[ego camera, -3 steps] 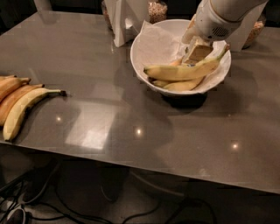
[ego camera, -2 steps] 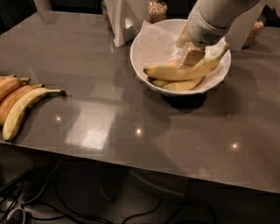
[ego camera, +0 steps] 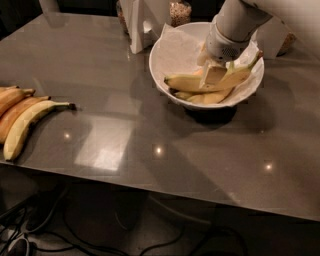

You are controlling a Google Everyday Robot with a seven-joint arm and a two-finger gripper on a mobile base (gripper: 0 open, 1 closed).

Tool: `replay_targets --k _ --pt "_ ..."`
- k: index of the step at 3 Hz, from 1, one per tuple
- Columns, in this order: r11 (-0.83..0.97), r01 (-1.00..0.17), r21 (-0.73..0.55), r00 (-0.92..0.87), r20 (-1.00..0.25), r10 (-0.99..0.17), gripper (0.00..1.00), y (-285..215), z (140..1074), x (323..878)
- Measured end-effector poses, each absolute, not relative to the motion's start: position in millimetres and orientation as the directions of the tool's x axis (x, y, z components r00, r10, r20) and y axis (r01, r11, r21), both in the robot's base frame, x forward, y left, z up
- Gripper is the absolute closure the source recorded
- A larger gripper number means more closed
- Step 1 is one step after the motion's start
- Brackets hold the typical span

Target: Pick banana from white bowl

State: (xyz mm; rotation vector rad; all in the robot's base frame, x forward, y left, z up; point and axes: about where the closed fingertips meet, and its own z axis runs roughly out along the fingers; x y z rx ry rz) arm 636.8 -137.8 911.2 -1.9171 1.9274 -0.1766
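Note:
The white bowl (ego camera: pixel 165 55), lined with crumpled white paper, stands at the back right of the grey table. The long yellow banana (ego camera: pixel 187 82) lies across it, its stem pointing up to the right over the rim. A second, paler banana (ego camera: pixel 207 97) lies under it. My gripper (ego camera: pixel 212 75) reaches down into the bowl from the upper right and sits on the middle of the long banana, hiding that part of it.
Several bananas (ego camera: pixel 22 122), some orange-tinged, lie at the table's left edge. A white upright object (ego camera: pixel 139 25) and a jar (ego camera: pixel 180 11) stand just behind the bowl. Another jar (ego camera: pixel 286 44) is at the far right. Cables lie on the floor below.
My gripper has come down and a little to the left inside the bowl, onto the middle of the long banana. The bananas have not visibly moved.

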Motion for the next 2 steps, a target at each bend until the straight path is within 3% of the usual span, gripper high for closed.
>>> replay_targets --k 1,2 --pt "0.033 -0.941 -0.337 0.023 -0.161 -0.987 0.41 -145.0 894.3 642.6" --pt "0.030 -0.948 -0.317 0.016 -0.141 -0.990 0.59 -149.7 887.3 644.5"
